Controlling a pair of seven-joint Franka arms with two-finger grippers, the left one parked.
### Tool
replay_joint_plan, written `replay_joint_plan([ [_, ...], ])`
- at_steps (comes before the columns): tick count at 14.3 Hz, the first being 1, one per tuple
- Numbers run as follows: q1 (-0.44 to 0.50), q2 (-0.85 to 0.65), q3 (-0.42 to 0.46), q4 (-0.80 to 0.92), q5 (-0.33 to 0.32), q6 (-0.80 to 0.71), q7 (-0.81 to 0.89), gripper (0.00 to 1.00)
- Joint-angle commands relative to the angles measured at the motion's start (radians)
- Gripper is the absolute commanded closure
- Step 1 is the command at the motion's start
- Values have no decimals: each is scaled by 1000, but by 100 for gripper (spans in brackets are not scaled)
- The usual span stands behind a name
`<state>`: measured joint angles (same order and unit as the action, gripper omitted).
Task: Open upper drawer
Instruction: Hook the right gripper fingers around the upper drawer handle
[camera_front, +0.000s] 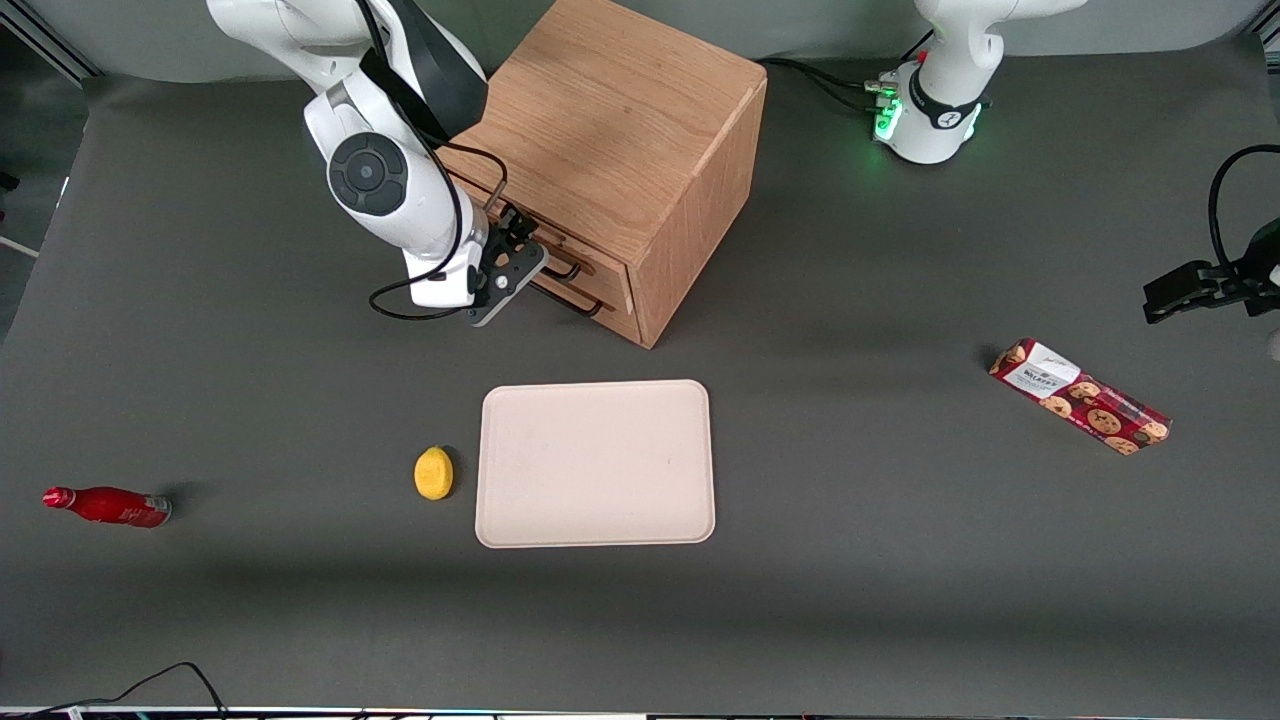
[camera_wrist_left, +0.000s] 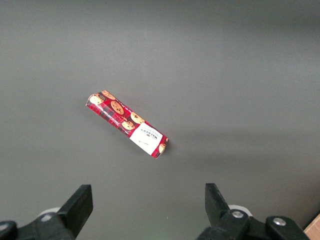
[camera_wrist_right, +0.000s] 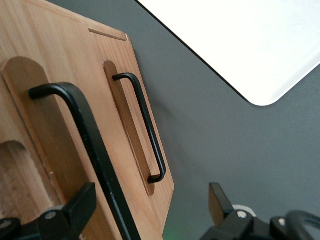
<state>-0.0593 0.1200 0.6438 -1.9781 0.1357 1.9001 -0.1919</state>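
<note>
The oak cube cabinet (camera_front: 620, 130) stands at the back of the table. Its upper drawer (camera_wrist_right: 30, 125) has a thin black bar handle (camera_wrist_right: 85, 135), also seen in the front view (camera_front: 558, 260). The drawer front looks flush with the lower drawer (camera_wrist_right: 117, 55), which carries an identical handle (camera_wrist_right: 147, 130). My right gripper (camera_front: 505, 262) is right in front of the drawer fronts. In the right wrist view the gripper (camera_wrist_right: 150, 200) is open, and the upper handle's bar passes between its fingers (camera_wrist_right: 82, 200), close to one of them and not clamped.
A beige tray (camera_front: 595, 463) lies nearer the front camera than the cabinet, with a lemon (camera_front: 433, 472) beside it. A red bottle (camera_front: 108, 506) lies toward the working arm's end. A cookie box (camera_front: 1080, 396) lies toward the parked arm's end.
</note>
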Motion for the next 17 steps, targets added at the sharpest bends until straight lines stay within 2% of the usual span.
replay_joint_plan([
  [1, -8, 20, 0, -11, 24, 36, -31, 0],
  [17, -13, 73, -32, 31, 9, 46, -49, 0],
])
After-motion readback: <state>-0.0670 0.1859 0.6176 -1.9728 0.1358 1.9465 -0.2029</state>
